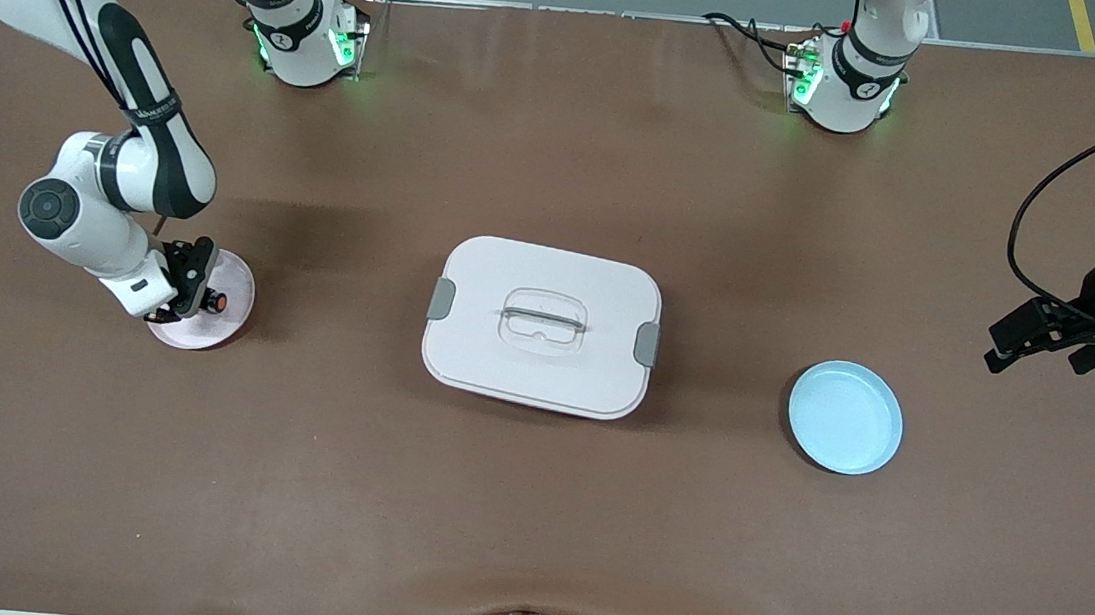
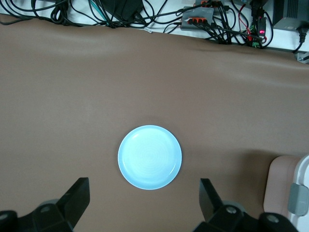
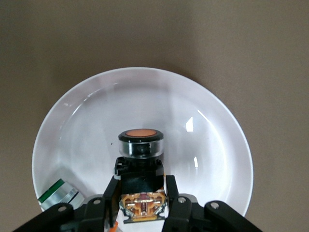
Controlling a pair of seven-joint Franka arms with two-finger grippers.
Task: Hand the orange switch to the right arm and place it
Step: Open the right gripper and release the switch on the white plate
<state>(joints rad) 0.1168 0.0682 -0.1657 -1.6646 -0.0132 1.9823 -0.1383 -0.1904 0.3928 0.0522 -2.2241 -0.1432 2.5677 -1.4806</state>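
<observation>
The orange switch (image 3: pixel 141 159) is held between the fingers of the right pincer (image 1: pixel 194 297), low over a pale pink plate (image 1: pixel 234 279) at the right arm's end of the counter (image 1: pixel 528 507). In the front view its long axis runs roughly level, with the orange round end pointing toward 3 o'clock, away from the pincer body. In the right wrist view the orange face (image 3: pixel 141 132) is seen inside a clear and black collar, and the black body with copper-coloured contacts sits clamped between the two fingers (image 3: pixel 110 195). The switch thus projects forward from the fingertips, over the middle of the plate. Whether it touches the plate cannot be told.

A small silver ring-like piece with a green band (image 3: pixel 59 194) lies at the plate's rim, partly cut off by the pincer; it is hidden in the front view. Part of the pink plate is covered by the right arm there.

The left pincer (image 1: pixel 1057 341) hangs at the left arm's end of the counter, its fingers spread wide and holding nothing. A light blue plate (image 1: pixel 845 418) lies on the counter, framed between those fingers in the left wrist view (image 2: pixel 150 157). A white lidded box (image 1: pixel 542 325) sits at the counter's centre, its corner just cut off in the left wrist view.
</observation>
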